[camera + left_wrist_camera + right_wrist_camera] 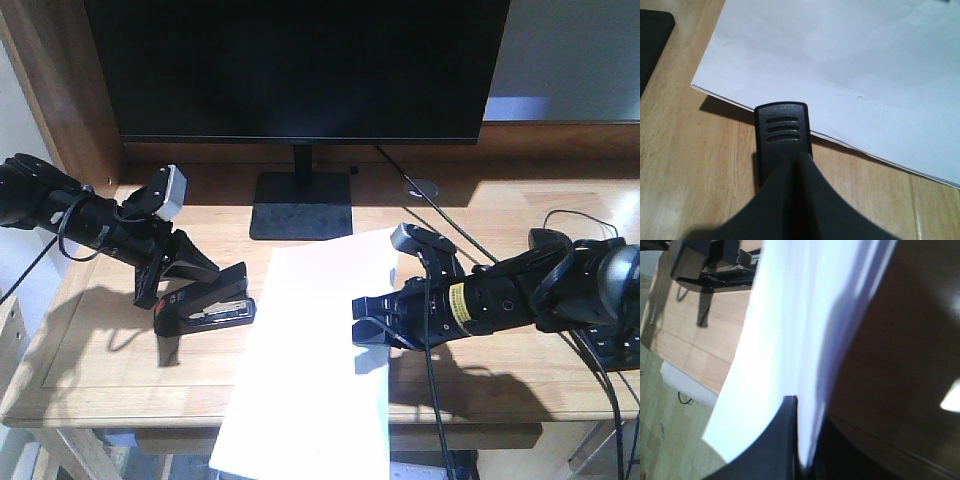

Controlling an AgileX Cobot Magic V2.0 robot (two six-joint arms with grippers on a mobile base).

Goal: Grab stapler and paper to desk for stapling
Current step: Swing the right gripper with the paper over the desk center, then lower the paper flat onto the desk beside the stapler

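The stapler sits on the desk at nine o'clock of the paper, with its nose just beside the sheet's edge. The left gripper rests closed on top of the stapler. In the left wrist view the two fingers are shut over the black body. The right gripper pinches the paper's three o'clock edge and lifts that side slightly, while the six o'clock end overhangs the desk's front rim.

We judge both items fetched, and the step in hand is lining them up for stapling (the monitor at twelve o'clock plays no part). We cannot tell whether the sheet's edge is inside the stapler's mouth. The next move calls for feeding a corner between the jaws, holding the sheet steady, and then pressing down.
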